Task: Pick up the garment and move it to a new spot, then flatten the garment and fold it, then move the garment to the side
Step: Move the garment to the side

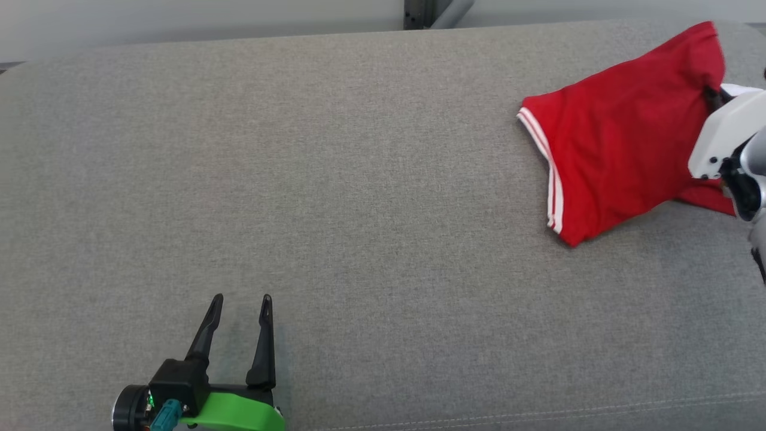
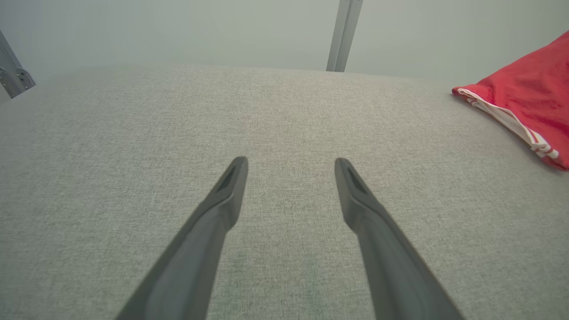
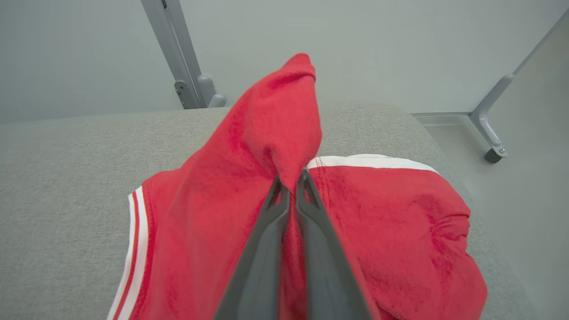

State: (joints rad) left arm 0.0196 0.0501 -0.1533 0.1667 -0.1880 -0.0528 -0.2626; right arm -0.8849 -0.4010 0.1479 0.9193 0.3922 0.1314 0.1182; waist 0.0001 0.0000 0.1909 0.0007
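Note:
The garment (image 1: 616,143) is red with white stripes at its hem and lies at the far right of the grey padded table (image 1: 359,209). My right gripper (image 3: 291,182) is shut on a pinched fold of the garment (image 3: 275,133), and the cloth peaks up above the fingertips. In the head view the right arm's white wrist (image 1: 727,134) covers part of the garment's right side. My left gripper (image 1: 240,299) rests open near the front left of the table, far from the cloth. Its fingers (image 2: 222,204) have nothing between them, and the garment's striped edge (image 2: 515,120) lies off to the right.
The table's front edge with its seam (image 1: 538,413) runs along the bottom of the head view. Grey metal frame posts (image 3: 178,58) stand behind the table, and another post foot (image 3: 489,138) sits on the floor past the table's right end.

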